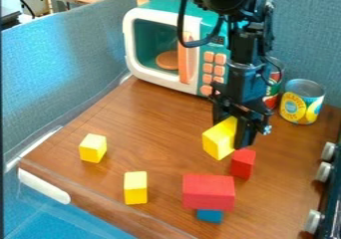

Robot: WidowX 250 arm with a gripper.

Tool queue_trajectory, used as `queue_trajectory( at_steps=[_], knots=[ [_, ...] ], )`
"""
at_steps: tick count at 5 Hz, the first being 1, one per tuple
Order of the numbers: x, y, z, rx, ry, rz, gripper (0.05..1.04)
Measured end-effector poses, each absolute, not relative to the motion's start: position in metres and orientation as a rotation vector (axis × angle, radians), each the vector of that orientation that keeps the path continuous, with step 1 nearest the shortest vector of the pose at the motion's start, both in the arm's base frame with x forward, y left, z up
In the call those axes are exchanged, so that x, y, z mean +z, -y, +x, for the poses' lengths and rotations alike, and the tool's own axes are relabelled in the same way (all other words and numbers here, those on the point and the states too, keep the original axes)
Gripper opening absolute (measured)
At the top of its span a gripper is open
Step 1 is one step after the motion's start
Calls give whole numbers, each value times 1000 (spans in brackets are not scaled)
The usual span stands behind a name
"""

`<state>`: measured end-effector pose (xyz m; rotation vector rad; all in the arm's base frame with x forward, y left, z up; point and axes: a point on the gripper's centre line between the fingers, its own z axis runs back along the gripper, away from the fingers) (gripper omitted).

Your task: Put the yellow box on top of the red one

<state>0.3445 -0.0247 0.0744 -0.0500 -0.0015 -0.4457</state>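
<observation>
Yellow box sits tilted between the two fingers of the black pincer, which are closed on its sides, over the right-hand half of the wooden tabletop. Just beside it, toward the near right, a small red block stands upright; I cannot tell whether the two touch. Nearer the front edge is a larger red block, with a blue block showing from under its near side. To the left of that, and apart from it, stands a yellow block; another yellow block is farther left and a little farther back. Behind the pincer, to the right, is a can with a yellow label, and next to it a red and green can partly hidden by the arm. At the back stands a teal and white toy microwave with an orange handle and orange buttons. Pale knobs line the right edge, and blue-grey panels rise at the left and back.
</observation>
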Motion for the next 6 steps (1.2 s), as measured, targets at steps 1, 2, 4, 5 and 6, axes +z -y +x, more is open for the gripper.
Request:
queue_trajectory(
  at_steps=[1,2,4,5,6],
  knots=[
    [75,28,345,-451,2,-46,608],
    [68,30,351,-445,-4,-48,608],
    [48,35,358,-446,-53,-32,608],
    [45,36,358,-449,-59,-22,608],
    [43,39,361,-442,-58,-23,608]
  ],
)
